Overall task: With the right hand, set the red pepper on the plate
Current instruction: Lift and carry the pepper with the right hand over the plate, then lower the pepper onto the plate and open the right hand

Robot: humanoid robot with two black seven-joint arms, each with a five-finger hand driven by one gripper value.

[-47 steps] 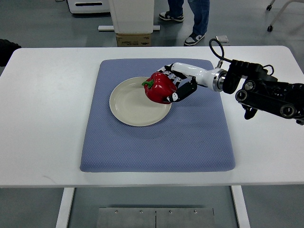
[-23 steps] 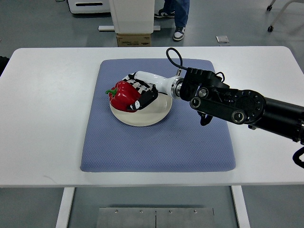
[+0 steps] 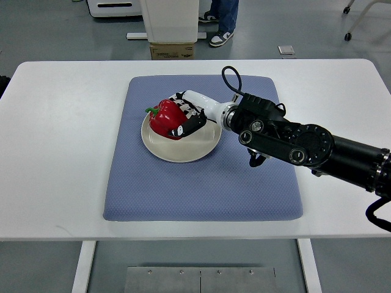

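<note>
Nearest the camera, below the right hand (image 3: 186, 119), the blue mat (image 3: 201, 183) runs toward the table's front edge. The forearm enters from the right of the view and crosses the mat. The hand's fingers (image 3: 181, 130) are wrapped around the red pepper (image 3: 166, 118), holding it over the upper left part of the plate (image 3: 186, 152), which lies directly under and just below the hand. Whether the pepper already rests on the plate cannot be told.

The pepper looks light, firm and glossy, so probably somewhat slippery; a grip around its broad body, not the thin green stem pointing left, seems safest. Beyond the hand stand a cardboard box (image 3: 172, 50) and 1 person's shoes (image 3: 220, 38).
</note>
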